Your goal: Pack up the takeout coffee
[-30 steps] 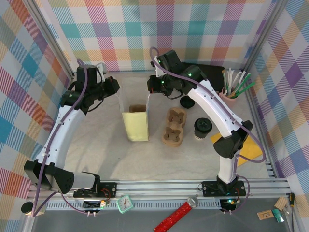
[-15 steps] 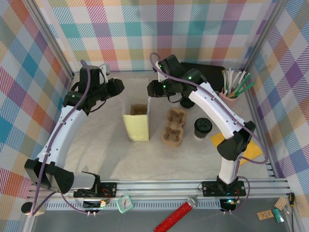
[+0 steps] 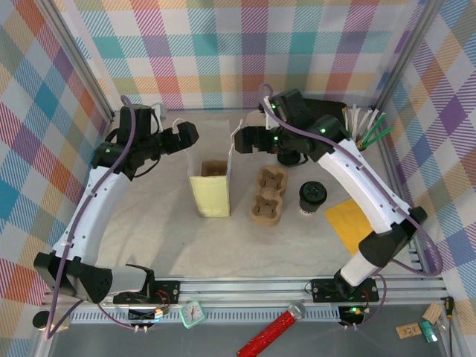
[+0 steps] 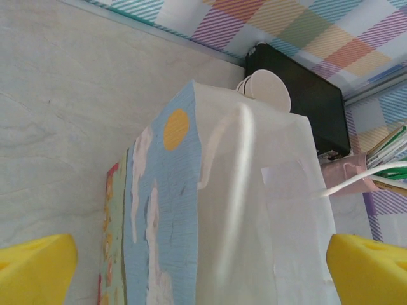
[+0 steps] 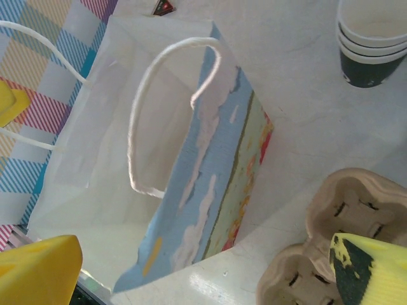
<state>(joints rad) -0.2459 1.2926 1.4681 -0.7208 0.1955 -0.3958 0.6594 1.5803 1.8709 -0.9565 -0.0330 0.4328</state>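
Matt paper bag (image 5: 203,178), perhaps plastic-lidded takeout coffee (image 3: 313,195)

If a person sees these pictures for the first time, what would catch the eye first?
A tall paper bag stands open in the middle of the table, with the left gripper and the right gripper both open just beyond its top, one at each side. To the right of the bag lies a cardboard cup carrier, and beside that the takeout coffee stands upright with its black lid, not yet packed.

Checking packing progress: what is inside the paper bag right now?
Bare white inner walls of the paper bag, no cup visible. Its printed side hides part of the floor. The takeout coffee stands outside.
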